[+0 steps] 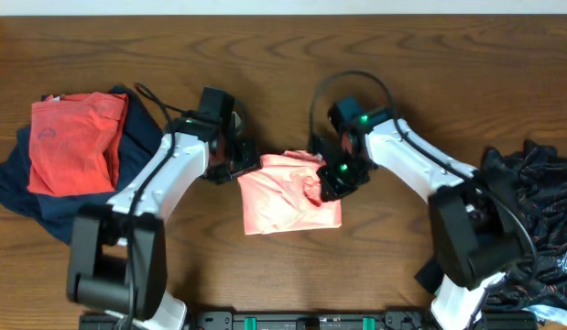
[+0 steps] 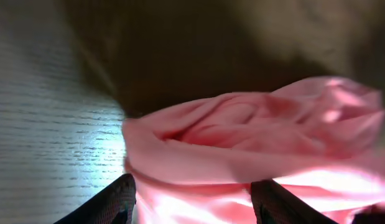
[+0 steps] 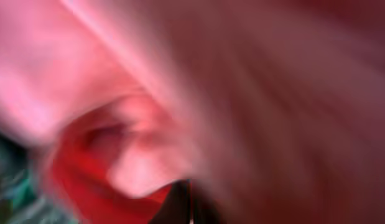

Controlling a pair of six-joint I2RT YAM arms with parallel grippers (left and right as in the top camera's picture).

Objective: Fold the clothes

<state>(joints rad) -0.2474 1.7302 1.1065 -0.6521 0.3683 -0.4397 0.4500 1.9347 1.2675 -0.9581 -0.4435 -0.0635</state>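
Left wrist view puts our left gripper (image 2: 193, 198) at the bottom of the frame. Its two dark fingers (image 2: 114, 200) are spread apart, and the rumpled edge of the salmon-pink T-shirt (image 2: 254, 143) bunches just ahead of and between them; we see nothing pinched. In the overhead view our right gripper (image 1: 336, 174) is down on the shirt's upper right corner. Its own camera is filled with blurred pink cloth, so we cannot tell whether those fingers are spread or pinching.

The shirt lies mid-table between the two arms, gathered into a rough rectangle with a crumpled top edge. We judge it light, soft and limp: it should sag and crease wherever it is unsupported, and slide readily over the wooden table (image 1: 283, 37). The best hold, we think, is a pinch through all layers at a corner or folded edge, one for each arm.

We see no containers. A red-orange shirt (image 1: 77, 142) rests on a dark navy garment (image 1: 17, 174) at the left, and a black patterned garment (image 1: 530, 202) is heaped at the right.
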